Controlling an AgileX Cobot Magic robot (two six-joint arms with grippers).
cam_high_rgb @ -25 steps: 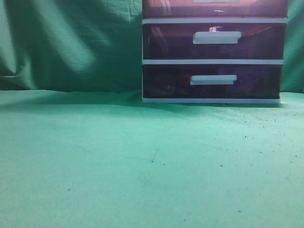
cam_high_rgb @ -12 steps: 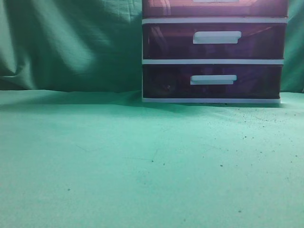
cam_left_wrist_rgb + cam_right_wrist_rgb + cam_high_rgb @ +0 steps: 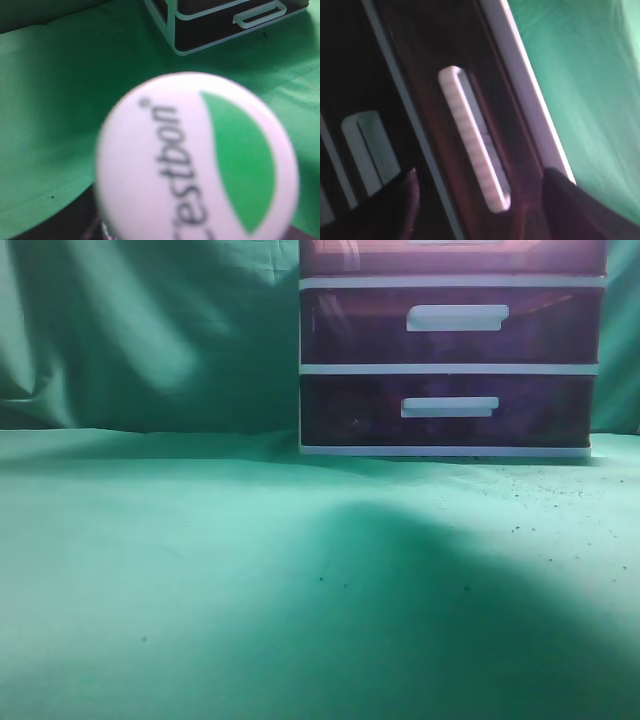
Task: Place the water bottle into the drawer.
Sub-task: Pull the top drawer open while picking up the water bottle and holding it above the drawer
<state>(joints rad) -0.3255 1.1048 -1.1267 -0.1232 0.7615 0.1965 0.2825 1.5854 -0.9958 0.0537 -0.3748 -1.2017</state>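
At the upper right of the exterior frame we see the cabinet (image 3: 450,350) standing at the back of the green surface (image 3: 150,570), its top cut off by the frame edge. Both full drawers, the middle drawer (image 3: 450,325) and the bottom drawer (image 3: 445,410), sit flush and closed. The surface in front is open, with a broad shadow (image 3: 450,620) across the lower right. Neither arm shows in this view.

In the left wrist view, the bottle (image 3: 197,160) fills the lower centre, seen cap-on and blurred: a white round cap with a green patch and dark lettering. It is up against the camera, well short of the cabinet corner (image 3: 175,47) at the upper edge. The left claw is hidden behind the cap; we cannot tell whether it pinches the bottle.

In the right wrist view, the right claw (image 3: 480,200) is spread, its dark fingers (image 3: 395,205) at the lower corners flanking a white handle (image 3: 475,165). The picture is blurred and tilted.
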